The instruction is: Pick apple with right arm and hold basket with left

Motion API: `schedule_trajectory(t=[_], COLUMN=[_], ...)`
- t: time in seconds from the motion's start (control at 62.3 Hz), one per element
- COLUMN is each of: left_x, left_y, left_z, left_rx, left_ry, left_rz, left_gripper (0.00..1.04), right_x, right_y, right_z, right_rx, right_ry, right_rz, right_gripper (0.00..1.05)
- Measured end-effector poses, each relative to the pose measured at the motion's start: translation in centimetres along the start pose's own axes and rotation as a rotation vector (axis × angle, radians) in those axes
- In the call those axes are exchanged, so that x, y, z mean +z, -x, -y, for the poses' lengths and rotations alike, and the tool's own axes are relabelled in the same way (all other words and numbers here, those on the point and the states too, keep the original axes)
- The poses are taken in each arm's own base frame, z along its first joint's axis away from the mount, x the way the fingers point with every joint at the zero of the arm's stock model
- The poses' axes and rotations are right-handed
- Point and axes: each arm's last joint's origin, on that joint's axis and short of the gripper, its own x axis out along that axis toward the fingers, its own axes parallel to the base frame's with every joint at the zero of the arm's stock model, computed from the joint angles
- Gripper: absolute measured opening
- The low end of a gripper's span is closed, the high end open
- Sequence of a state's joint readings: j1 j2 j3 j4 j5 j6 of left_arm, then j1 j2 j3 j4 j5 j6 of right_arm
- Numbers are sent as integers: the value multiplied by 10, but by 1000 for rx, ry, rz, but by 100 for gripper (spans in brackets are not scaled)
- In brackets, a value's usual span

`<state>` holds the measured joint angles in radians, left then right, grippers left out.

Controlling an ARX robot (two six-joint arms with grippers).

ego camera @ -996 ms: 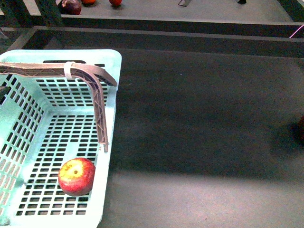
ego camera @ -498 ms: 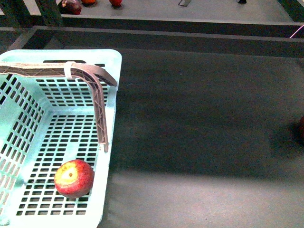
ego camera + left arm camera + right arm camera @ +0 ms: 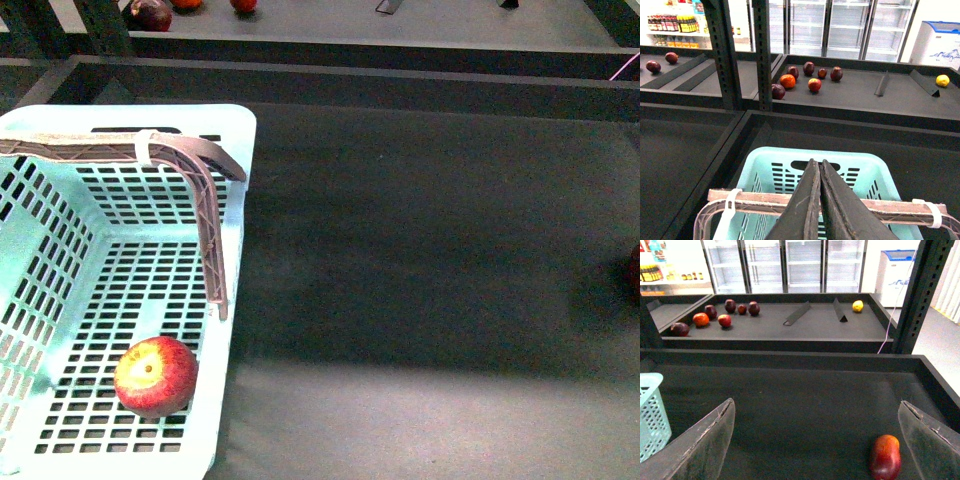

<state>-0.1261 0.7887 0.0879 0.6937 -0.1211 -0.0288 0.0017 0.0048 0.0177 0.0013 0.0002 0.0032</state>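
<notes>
Pressed-together left tool is empty and clear of the mint basket [image 3: 235, 200] lower left, spread right tool [image 3: 820, 440] is empty too; the work looks finished.

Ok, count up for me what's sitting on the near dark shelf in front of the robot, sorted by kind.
basket: 1
apple, inside the basket: 1
loose red fruit, on the bare surface: 1
Total: 3

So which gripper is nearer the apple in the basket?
Left. The left gripper is drawn back, but still faces the basket. The right gripper is out over the dark mat, with only the basket's edge in its view.
</notes>
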Motion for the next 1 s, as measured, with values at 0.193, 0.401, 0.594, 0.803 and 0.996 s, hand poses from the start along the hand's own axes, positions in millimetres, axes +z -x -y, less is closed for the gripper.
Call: schedule_trajectory(t=[0.193, 0.401, 0.594, 0.803, 0.996], left_x=[-13, -8, -6, -6, -6], left_y=[15, 26, 33, 39, 44], left_z=[-16, -16, -16, -16, -16], left_rx=[7, 0, 0, 0, 0], left_ry=[-14, -16, -17, -17, -17], left_rz=[-3, 16, 21, 22, 23], left_gripper=[3, 3, 3, 3, 3], right_x=[0, 0, 0, 0, 0], right_y=[0, 0, 0, 0, 0], right_z=[0, 0, 0, 0, 0], right_rx=[-1, -1, -1, -1, -1], right_ry=[0, 0, 0, 0, 0], right_rz=[0, 0, 0, 0, 0], right_gripper=[96, 96, 96, 96, 96])
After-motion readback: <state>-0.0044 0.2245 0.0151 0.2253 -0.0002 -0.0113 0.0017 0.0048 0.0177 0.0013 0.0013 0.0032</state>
